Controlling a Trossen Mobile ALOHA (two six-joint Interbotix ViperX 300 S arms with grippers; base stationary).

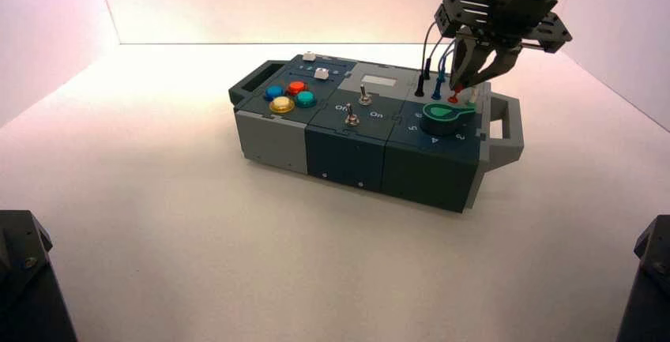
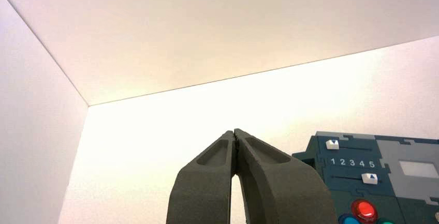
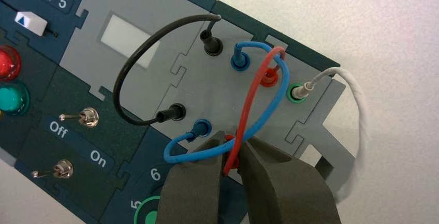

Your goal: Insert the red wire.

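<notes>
Box [image 1: 371, 133] on table [image 1: 197, 223], handle [image 1: 506, 127] at its right end. Right pincer [image 3: 233, 154] over box's wire panel beside that handle, clamped narrow on red wire [image 3: 252, 97] near its plug. Left pincer [image 2: 235, 136] well off box, tips pressed together.

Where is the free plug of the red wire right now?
In the right wrist view the red wire has its free plug between the fingers of the right gripper, at the box's right end beside the near blue plug, close above the panel.
</notes>
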